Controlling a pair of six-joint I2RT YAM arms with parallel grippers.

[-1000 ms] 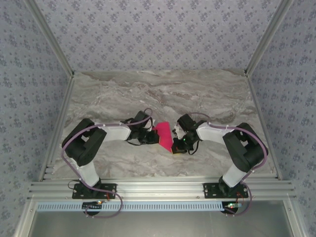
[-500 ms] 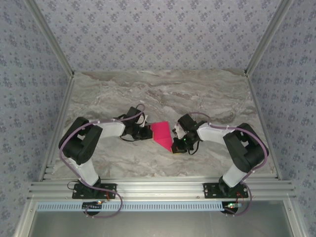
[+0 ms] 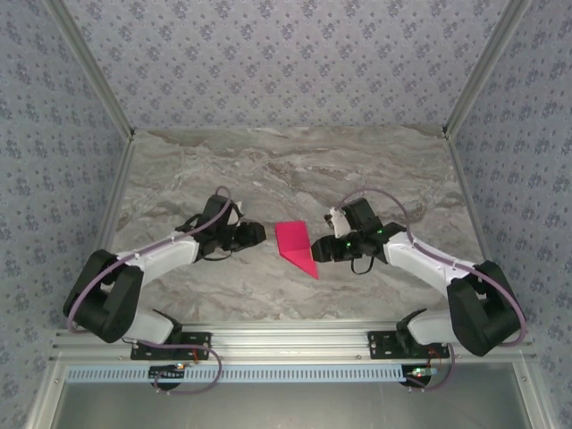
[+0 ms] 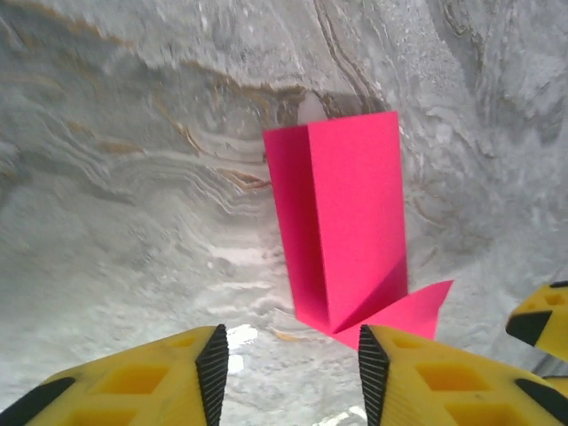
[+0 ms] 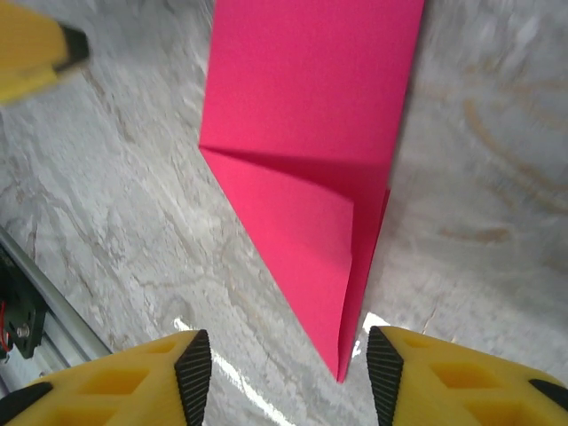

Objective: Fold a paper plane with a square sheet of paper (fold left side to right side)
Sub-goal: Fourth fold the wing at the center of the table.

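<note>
The magenta-pink paper plane (image 3: 296, 247) lies folded on the marble table (image 3: 295, 174), its sharp nose pointing toward the near edge. In the left wrist view the paper plane (image 4: 342, 222) rests just ahead of my left gripper (image 4: 293, 373), whose yellow fingers stand apart with nothing between them. My left gripper (image 3: 256, 234) sits a little to the plane's left. The right gripper (image 3: 319, 250) is close on the plane's right, open. From the right wrist the paper plane (image 5: 311, 151) has its nose between the spread fingers of my right gripper (image 5: 288, 377), untouched.
Aluminium rails (image 3: 295, 340) border the table's near edge, and patterned walls close in the left, right and back. Bare marble stretches behind and beside the plane.
Both grippers have let go of the paper and opened. Each arm has drawn back, left arm up and to the left, right arm mostly up. The plane now lies free on the table.
</note>
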